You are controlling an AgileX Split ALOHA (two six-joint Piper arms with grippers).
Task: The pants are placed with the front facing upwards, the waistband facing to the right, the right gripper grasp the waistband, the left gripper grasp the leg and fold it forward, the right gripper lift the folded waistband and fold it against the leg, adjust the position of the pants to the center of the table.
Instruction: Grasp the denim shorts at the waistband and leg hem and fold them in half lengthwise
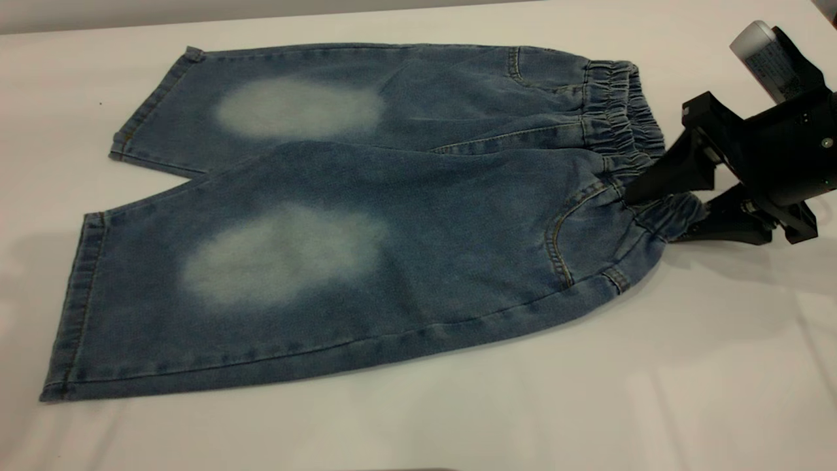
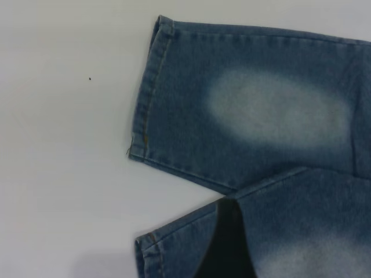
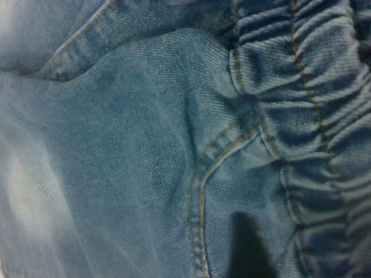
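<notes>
We see the table (image 1: 654, 392) first, a broad pale surface that takes up nearly the whole exterior view. On it the pants (image 1: 366, 222) lie flat with the front up, legs spread toward the left and the top edge toward the right. Each leg carries a pale faded oval, and the nearer leg lies partly over the farther one along the middle seam. The leg hems sit at the left, apart from each other, with bare table between them.

At the right end we see the waistband (image 1: 621, 111), gathered and crinkled, with its nearer stretch bunched up between black fingers. The right gripper (image 1: 660, 212) reaches in from the right edge. One wedge finger lies on top of the denim by the front pocket seam and the other sits below the band, and the fingers are still closing on the waistband.

The left wrist view looks down on the two hems and the gap between them. A dark finger of the left gripper (image 2: 229, 246) shows over the nearer leg; we cannot tell how its fingers stand.
</notes>
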